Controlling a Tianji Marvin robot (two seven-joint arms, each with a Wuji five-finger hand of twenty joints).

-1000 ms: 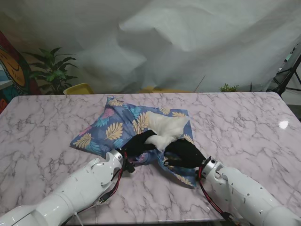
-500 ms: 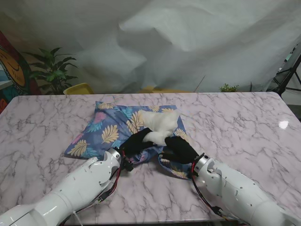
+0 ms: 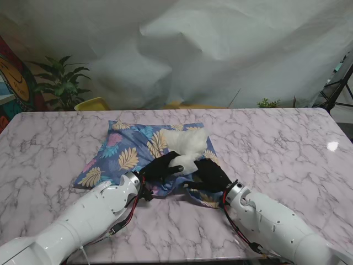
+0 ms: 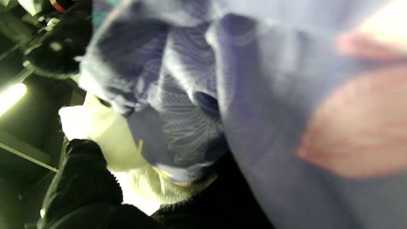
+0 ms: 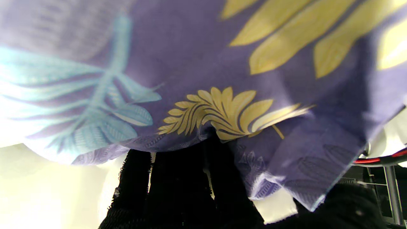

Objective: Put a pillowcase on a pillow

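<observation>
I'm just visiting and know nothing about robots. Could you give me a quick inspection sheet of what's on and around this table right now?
Surface: pink-grey marble-patterned table, glossy.
Job's things: blue leaf-print fabric pillowcase lying on the table; white soft pillow partly inside, bulging from the opening.
Clutter: nothing seen.
Hands: black-gloved left hand and black-gloved right hand are both part open at the pillowcase's opening.
Cables: red and black wires along both wrists.
Surroundings: white draped sheet behind; green potted plant, yellow chair back, black tripod.
</observation>
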